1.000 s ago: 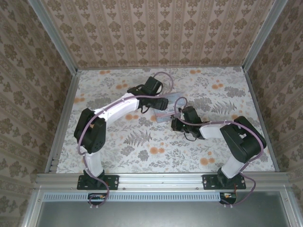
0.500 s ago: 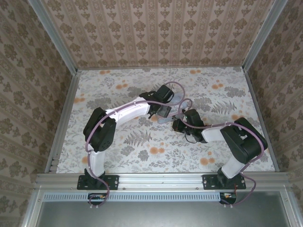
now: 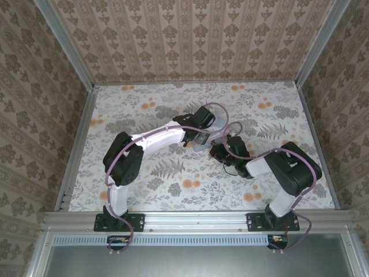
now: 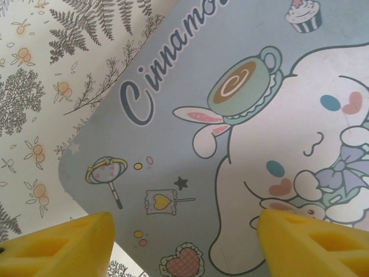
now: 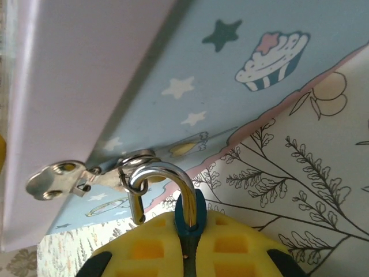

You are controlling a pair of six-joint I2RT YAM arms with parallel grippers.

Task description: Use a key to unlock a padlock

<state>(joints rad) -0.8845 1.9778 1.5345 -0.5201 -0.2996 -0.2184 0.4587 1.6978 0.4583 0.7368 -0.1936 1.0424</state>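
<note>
Cream floral-printed covering lies over the whole bench (image 3: 144,190). Damask-papered walls (image 3: 190,34) close three sides, and an aluminium rail (image 3: 196,218) runs along the near edge. A pastel cartoon tin (image 4: 190,115) sits mid-bench. The left gripper (image 4: 184,234) hovers above its lid, yellow fingers (image 4: 63,242) apart. The right gripper (image 5: 190,245) is clamped on the bluish-green padlock (image 5: 189,214), whose steel shackle (image 5: 164,172) hooks through the tin's latch (image 5: 63,179).

A pastel blue cartoon tin (image 4: 190,86) lies on the fern-printed counter (image 3: 173,187), a white long-eared character on its lid. A silver hasp (image 5: 57,180) juts from the tin's edge. Patterned beige walls (image 3: 196,40) stand beyond the tin.
</note>
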